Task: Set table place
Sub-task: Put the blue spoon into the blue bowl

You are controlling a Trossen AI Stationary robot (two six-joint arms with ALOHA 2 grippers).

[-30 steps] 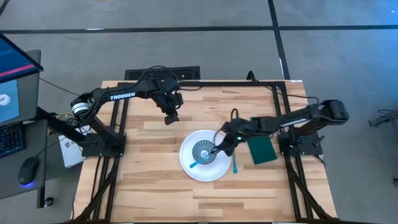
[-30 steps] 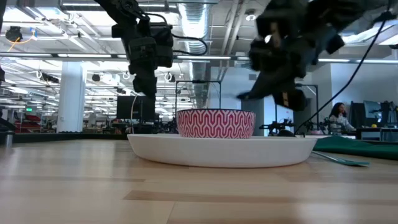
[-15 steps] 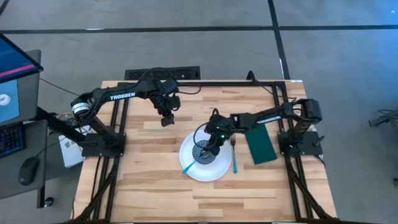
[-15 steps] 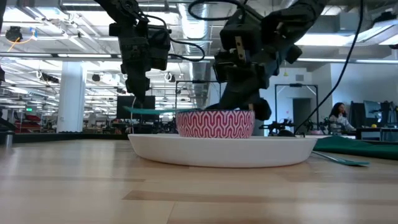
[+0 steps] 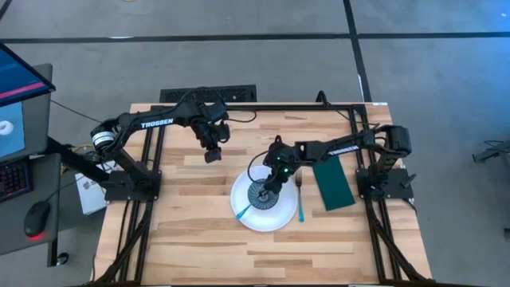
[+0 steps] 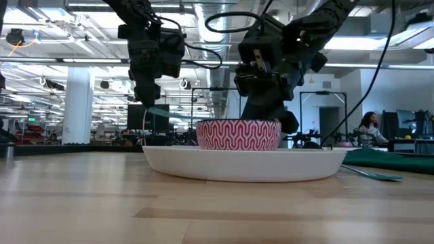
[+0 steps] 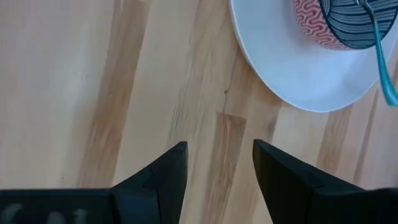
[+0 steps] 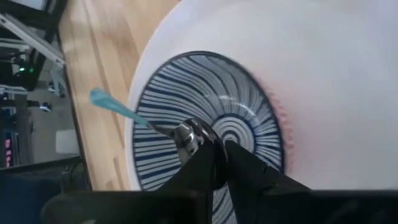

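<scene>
A white plate lies at the table's middle with the small blue-patterned bowl on it; the bowl's outside shows red-patterned in the low view. My right gripper stands over the bowl, shut on a turquoise-handled spoon. A turquoise-handled fork lies on the wood right of the plate, and the dark green cloth lies flat right of the fork. My left gripper is open and empty above the wood, just off the plate's far left edge. My right gripper pinches the spoon's metal end between its two fingers, slanting down over the bowl from the table's right. The turquoise handle sticks out past the bowl's rim, toward the plate's near left edge, its free end raised clear of the plate.
Black frame rails run along the table's left, right and far edges. Bare wood lies left of the plate and along the near edge. A person sits far off in the room behind.
My right gripper has carried the spoon a little toward the table's left, over the bowl. The spoon's handle now reaches out past the plate's near left edge. My left gripper has drifted a little toward the table's left.
</scene>
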